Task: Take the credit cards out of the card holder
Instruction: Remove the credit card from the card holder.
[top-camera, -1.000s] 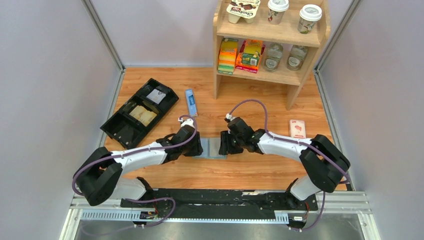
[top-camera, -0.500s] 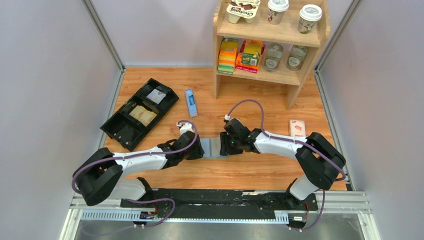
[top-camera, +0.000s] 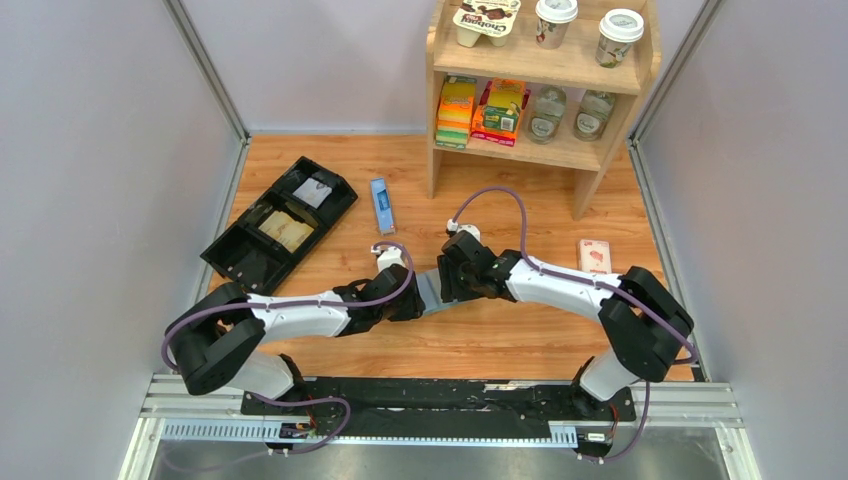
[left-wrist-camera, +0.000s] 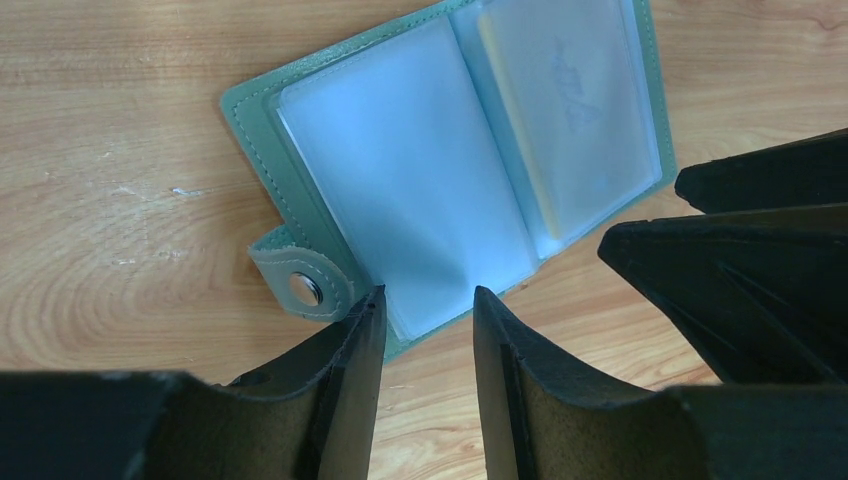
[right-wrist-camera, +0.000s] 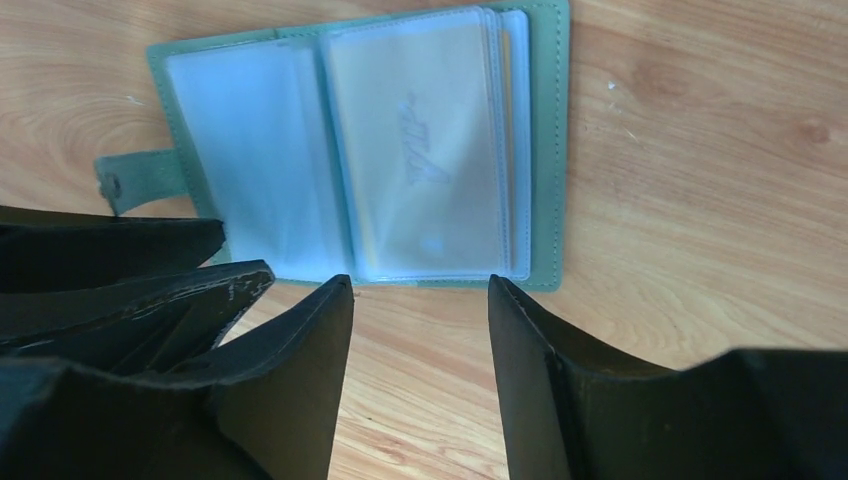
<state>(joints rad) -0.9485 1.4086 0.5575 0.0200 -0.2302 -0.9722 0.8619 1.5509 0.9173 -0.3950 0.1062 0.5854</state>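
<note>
The card holder (top-camera: 429, 291) lies open on the wooden table, sage green outside with pale pocket pages (left-wrist-camera: 400, 180) facing up. One credit card (right-wrist-camera: 420, 150) sits inside the right-hand pocket, its golden edge (left-wrist-camera: 508, 120) showing through the plastic. My left gripper (left-wrist-camera: 428, 300) is open, with its tips over the near edge of the left page, beside the snap tab (left-wrist-camera: 305, 288). My right gripper (right-wrist-camera: 420, 285) is open too, its tips at the near edge of the card-bearing page and only bare table between them. In the top view both grippers (top-camera: 405, 300) (top-camera: 452, 282) flank the holder.
A black compartmented tray (top-camera: 250, 262) at the left holds a tan flat piece (top-camera: 286, 229) and a grey one (top-camera: 314, 190). A long blue box (top-camera: 381, 204) lies behind the holder. A wooden shelf (top-camera: 540, 150) stands at the back, with a pink box (top-camera: 594, 257) at the right.
My left arm has reached further right, up to the holder. The right gripper has shifted slightly back and widened. The holder now lies turned at a slant.
</note>
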